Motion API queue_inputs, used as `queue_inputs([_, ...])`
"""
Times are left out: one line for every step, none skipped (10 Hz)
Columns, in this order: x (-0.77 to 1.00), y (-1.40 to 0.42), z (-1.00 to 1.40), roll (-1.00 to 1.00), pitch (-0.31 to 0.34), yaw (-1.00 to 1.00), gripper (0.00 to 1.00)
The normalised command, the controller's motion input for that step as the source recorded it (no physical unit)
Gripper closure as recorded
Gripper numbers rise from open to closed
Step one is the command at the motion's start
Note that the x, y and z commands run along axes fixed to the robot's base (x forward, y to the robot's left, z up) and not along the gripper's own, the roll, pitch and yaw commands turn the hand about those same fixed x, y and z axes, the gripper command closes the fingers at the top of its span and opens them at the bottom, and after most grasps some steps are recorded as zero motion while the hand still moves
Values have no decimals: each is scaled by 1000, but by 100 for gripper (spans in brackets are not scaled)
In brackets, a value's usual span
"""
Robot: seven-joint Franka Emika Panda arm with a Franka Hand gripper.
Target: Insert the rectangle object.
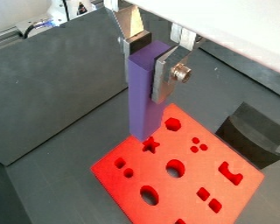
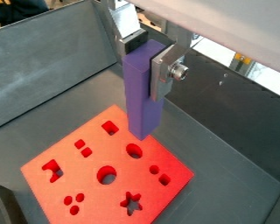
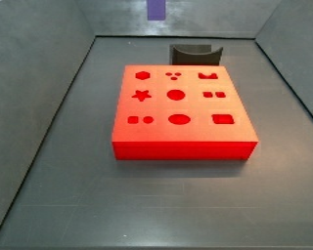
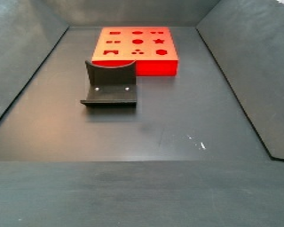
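The gripper (image 1: 150, 66) is shut on the rectangle object (image 1: 145, 101), a slim purple-blue bar held upright by its upper end, high above the red block (image 1: 178, 175). In both wrist views the bar's lower end hangs over the block's face with its shaped holes, apart from it. The gripper (image 2: 147, 61), bar (image 2: 143, 96) and block (image 2: 101, 175) show the same. In a side view only the bar's lower tip (image 3: 156, 9) shows, above and behind the block (image 3: 183, 112); the gripper is out of frame there. The block also shows in a side view (image 4: 138, 49).
A dark grey curved holder (image 3: 195, 51) stands on the floor just beside the red block, also seen in a side view (image 4: 109, 84) and a wrist view (image 1: 254, 131). Grey walls (image 3: 42, 107) enclose the dark floor on all sides.
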Motion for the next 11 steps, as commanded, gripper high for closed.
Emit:
queue_inputs([0,-26,-137,0,0,0,100])
queue_inputs([289,-274,-629,97,-61,-83,100])
queue_inputs([449,-403,-906,157,-99,-237,100])
queue_inputs([531,-309,-940,127,-90,-363,100])
queue_inputs([509,-266,-891,191,-51,-414,100])
queue_inputs([471,-277,-854,231,-36,-420,100])
queue_inputs([420,-220,-831,210,-34,-446,100])
queue_inputs([446,-186,-803,194,-34,-474,100])
queue_inputs([563,-69,-694,127,-29,-557,100])
queue_inputs([569,-40,-677,136,-24,-563,100])
queue_inputs([586,-14,-649,147,-19,-554,100])
